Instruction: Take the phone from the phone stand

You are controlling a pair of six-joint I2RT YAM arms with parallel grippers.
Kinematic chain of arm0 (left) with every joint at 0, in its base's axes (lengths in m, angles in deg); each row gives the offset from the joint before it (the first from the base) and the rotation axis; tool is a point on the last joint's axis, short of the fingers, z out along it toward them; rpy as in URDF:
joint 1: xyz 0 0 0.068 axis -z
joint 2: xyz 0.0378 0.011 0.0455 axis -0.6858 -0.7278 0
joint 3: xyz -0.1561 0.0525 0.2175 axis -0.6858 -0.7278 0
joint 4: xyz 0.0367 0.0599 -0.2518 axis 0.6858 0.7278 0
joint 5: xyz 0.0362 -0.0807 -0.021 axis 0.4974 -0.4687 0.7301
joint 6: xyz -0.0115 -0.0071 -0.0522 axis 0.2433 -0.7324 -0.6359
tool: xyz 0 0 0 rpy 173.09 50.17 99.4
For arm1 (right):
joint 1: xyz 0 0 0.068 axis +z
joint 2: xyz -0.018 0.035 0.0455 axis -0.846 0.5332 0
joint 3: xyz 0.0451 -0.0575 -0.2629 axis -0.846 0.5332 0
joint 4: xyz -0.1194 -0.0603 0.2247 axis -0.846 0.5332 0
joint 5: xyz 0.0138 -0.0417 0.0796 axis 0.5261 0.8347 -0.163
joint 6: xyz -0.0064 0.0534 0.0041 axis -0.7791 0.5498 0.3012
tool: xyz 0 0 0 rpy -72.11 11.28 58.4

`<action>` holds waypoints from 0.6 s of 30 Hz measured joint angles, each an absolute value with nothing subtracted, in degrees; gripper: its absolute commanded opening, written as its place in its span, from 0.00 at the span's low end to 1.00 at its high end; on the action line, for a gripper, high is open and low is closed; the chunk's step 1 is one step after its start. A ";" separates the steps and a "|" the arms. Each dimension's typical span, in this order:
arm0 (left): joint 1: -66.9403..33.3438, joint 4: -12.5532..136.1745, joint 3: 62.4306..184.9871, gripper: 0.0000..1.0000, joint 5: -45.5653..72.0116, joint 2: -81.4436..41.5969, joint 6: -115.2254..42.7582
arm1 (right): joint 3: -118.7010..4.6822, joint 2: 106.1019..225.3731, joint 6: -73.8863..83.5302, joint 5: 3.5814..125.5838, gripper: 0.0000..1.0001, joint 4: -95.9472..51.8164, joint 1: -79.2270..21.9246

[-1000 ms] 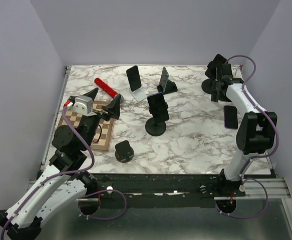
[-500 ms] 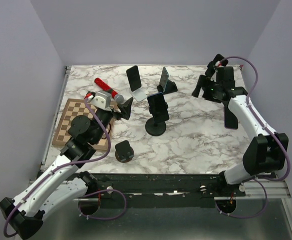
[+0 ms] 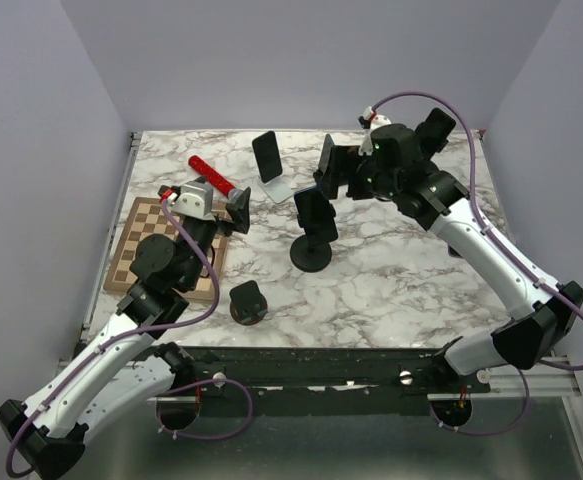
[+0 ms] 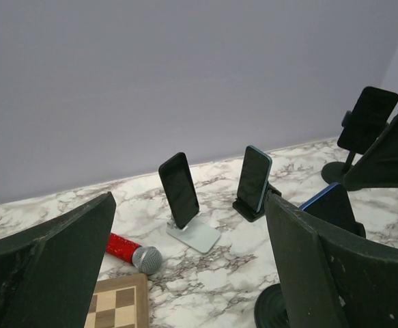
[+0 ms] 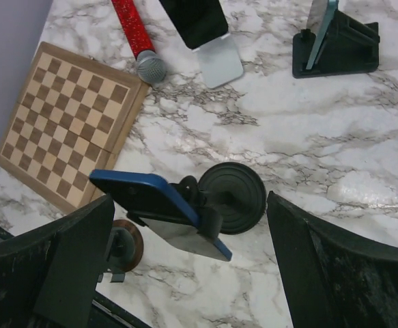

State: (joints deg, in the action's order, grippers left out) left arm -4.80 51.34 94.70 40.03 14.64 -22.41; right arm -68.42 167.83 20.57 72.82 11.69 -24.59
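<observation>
A blue-cased phone (image 3: 311, 210) is clamped in a black phone stand with a round base (image 3: 311, 256) at the table's middle. My right gripper (image 3: 333, 180) hovers just above and behind it, open and empty. In the right wrist view the phone (image 5: 154, 198) lies between the spread fingers (image 5: 55, 273), above the base (image 5: 236, 195), with nothing touching it. My left gripper (image 3: 216, 208) is open and empty over the chessboard's far right corner, left of the stand. The left wrist view shows the phone's edge (image 4: 328, 205) behind its right finger (image 4: 335, 273).
A phone on a silver stand (image 3: 268, 158), a phone in a black wedge stand (image 3: 328, 158), a red microphone (image 3: 211, 175), a chessboard (image 3: 151, 250) and a small empty stand (image 3: 247, 301) surround the middle. Another stand (image 3: 436, 125) is at the back right.
My right arm swung left from the back right corner to just above the centre phone. My left gripper barely moved, staying near the chessboard's far right corner.
</observation>
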 measured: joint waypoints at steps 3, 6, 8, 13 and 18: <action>-4.80 50.40 94.02 0.99 41.14 15.89 -21.71 | -71.55 168.07 20.71 77.68 1.00 13.52 -19.95; -4.80 49.83 93.63 0.99 41.84 16.46 -21.21 | -74.19 168.75 20.71 82.59 1.00 14.53 -15.76; -4.80 49.78 93.60 0.99 42.15 16.48 -20.99 | -76.14 169.67 20.95 85.65 1.00 15.69 -12.96; -4.80 49.67 93.36 0.99 42.54 16.61 -20.95 | -79.68 173.10 21.82 93.06 1.00 17.89 -6.12; -4.80 49.04 92.66 0.99 42.57 17.51 -20.99 | -83.90 178.46 24.16 101.59 1.00 22.70 -1.40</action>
State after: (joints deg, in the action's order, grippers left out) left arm -4.80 49.04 92.66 42.57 17.51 -20.99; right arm -83.90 178.46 24.16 101.59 22.70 -1.40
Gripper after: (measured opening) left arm 0.987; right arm 0.998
